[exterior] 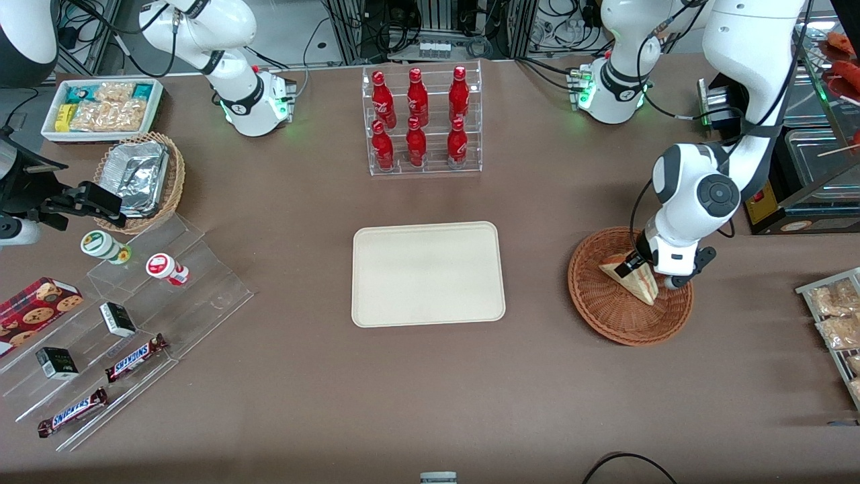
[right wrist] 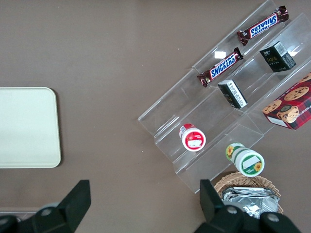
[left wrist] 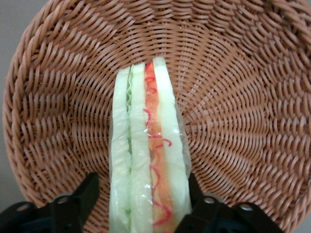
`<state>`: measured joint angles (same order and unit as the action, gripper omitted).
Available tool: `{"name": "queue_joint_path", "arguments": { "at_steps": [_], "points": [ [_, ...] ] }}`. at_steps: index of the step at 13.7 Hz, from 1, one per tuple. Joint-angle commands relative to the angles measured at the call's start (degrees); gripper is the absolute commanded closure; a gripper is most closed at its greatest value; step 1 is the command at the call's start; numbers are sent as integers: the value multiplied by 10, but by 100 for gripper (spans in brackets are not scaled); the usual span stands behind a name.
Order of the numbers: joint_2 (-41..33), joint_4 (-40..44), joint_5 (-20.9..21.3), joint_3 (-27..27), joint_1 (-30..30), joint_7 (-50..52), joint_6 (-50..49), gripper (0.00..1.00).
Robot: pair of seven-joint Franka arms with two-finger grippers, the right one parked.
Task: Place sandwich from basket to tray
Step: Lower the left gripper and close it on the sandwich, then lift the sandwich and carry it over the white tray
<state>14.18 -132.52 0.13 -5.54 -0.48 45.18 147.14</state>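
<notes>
The sandwich [exterior: 635, 279] is a wrapped wedge with red-orange and green filling, standing on edge in the round reddish-brown wicker basket [exterior: 611, 316] toward the working arm's end of the table. My left gripper [exterior: 648, 272] is down in the basket, open, with one finger on each side of the sandwich. In the left wrist view the sandwich [left wrist: 148, 160] runs between the black fingers [left wrist: 87, 191]. One finger stands a little apart from the bread and the other is against the wrap. The basket's weave [left wrist: 243, 97] fills that view. The cream tray [exterior: 427, 274] lies flat and bare at mid-table.
A clear rack of red bottles [exterior: 423, 121] stands farther from the front camera than the tray. Toward the parked arm's end are a tan basket of foil trays [exterior: 141, 178], a white snack bin [exterior: 101, 107] and a clear stepped display [exterior: 121, 323]. A snack rack [exterior: 836, 316] lies beside the wicker basket.
</notes>
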Motion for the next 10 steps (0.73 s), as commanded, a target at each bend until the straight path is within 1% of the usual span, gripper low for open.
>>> {"name": "queue_joint_path", "arguments": {
  "at_steps": [1,3,5,7,10],
  "points": [
    [-2,12,4,-3,0,25,4,100],
    [-13,28,4,-3,0,25,-26,100],
    [-27,70,10,-3,-6,25,-103,100],
    [-34,132,44,-9,-12,24,-197,100],
    [-22,253,51,-10,-57,25,-303,100]
  ]
}}
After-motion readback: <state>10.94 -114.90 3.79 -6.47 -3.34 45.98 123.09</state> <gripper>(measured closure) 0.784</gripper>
